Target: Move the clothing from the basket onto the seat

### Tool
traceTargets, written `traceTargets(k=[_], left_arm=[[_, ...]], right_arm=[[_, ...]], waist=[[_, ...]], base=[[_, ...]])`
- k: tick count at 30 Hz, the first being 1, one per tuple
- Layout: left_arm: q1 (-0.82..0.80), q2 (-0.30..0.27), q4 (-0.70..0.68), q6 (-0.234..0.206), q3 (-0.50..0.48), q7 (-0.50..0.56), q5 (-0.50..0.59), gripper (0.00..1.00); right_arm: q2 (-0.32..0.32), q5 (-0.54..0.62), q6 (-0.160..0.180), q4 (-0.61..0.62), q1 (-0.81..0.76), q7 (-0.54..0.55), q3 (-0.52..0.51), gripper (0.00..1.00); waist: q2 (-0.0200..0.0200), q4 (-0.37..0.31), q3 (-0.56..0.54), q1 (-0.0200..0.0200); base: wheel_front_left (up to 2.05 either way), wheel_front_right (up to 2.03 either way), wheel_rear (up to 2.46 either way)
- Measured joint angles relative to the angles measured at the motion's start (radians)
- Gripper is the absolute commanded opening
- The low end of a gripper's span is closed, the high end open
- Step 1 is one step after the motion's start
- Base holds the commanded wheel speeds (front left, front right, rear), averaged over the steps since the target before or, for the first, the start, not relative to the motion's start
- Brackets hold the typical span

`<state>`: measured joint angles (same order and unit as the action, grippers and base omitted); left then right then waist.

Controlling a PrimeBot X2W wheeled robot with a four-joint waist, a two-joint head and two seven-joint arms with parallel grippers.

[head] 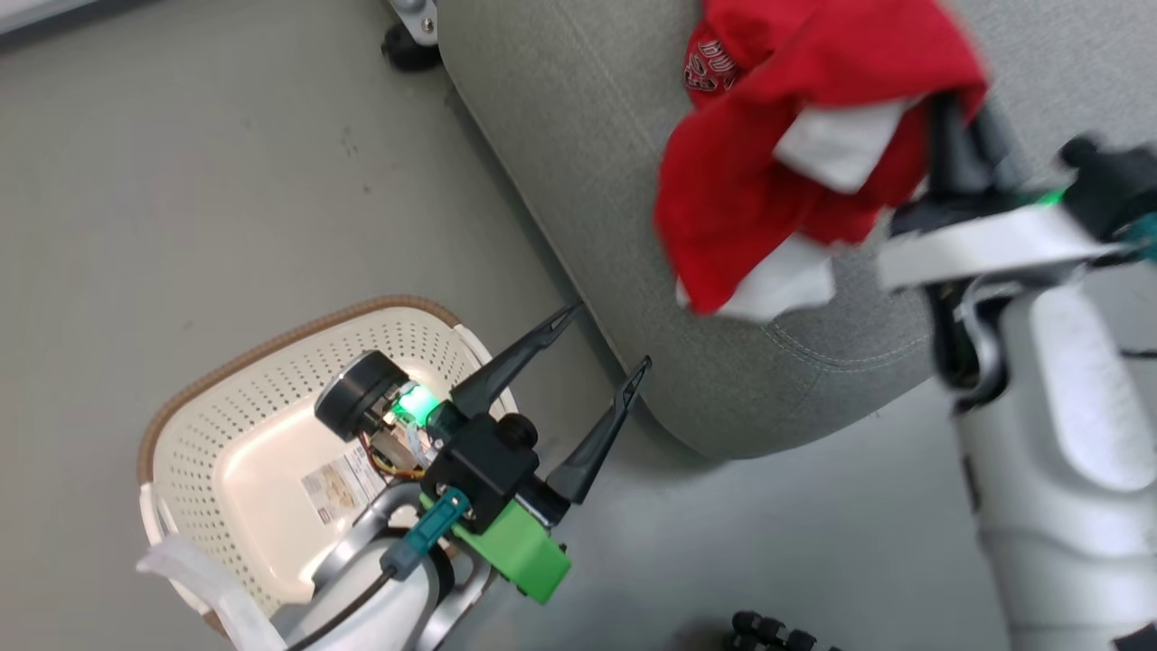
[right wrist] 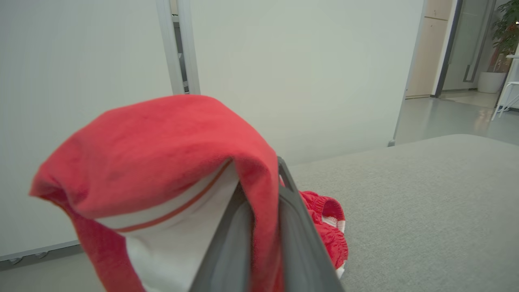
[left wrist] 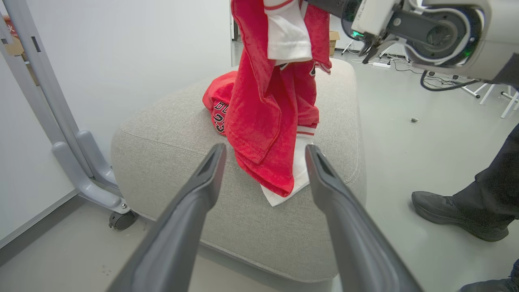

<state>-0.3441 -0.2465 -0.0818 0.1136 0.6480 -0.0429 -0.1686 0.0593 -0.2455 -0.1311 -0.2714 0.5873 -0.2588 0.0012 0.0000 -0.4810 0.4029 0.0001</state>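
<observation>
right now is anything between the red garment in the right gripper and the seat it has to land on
Nothing visible does. The red garment hangs from the shut right gripper over the grey seat, its lower edge seemingly touching the cushion. A second garment lies on the seat behind it.

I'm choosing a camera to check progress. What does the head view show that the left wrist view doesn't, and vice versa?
Head view: the basket, its visible floor free of clothing. Left wrist view: a person's shoe. Both: a red-and-white garment hanging from the shut right end effector over the seat, a lettered red garment lying there, and the open left end effector.
</observation>
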Motion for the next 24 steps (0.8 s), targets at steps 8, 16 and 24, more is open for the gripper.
traceTargets(k=[8, 16, 24], left_arm=[[-0.097, -0.025, -0.04, 0.003, 0.002, 0.01, 0.017, 1.0], [-0.165, -0.026, -0.053, 0.007, 0.009, 0.002, 0.031, 1.0], [-0.196, -0.028, -0.047, 0.009, 0.025, -0.008, 0.035, 1.0]], right_arm=[[0.14, 0.085, 0.0, 0.089, 0.221, 0.002, -0.2, 0.0], [0.269, 0.107, 0.0, -0.058, 0.383, 0.033, -0.296, 0.0], [0.293, 0.102, 0.0, -0.369, 0.425, 0.013, -0.348, 1.0]], waist=[[0.0, 0.033, 0.127, 0.0], [0.0, 0.096, 0.236, 0.0001], [0.0, 0.162, 0.316, 0.0002]], base=[[0.0, 0.0, 0.0], [0.0, 0.0, 0.0], [0.0, 0.0, 0.0]])
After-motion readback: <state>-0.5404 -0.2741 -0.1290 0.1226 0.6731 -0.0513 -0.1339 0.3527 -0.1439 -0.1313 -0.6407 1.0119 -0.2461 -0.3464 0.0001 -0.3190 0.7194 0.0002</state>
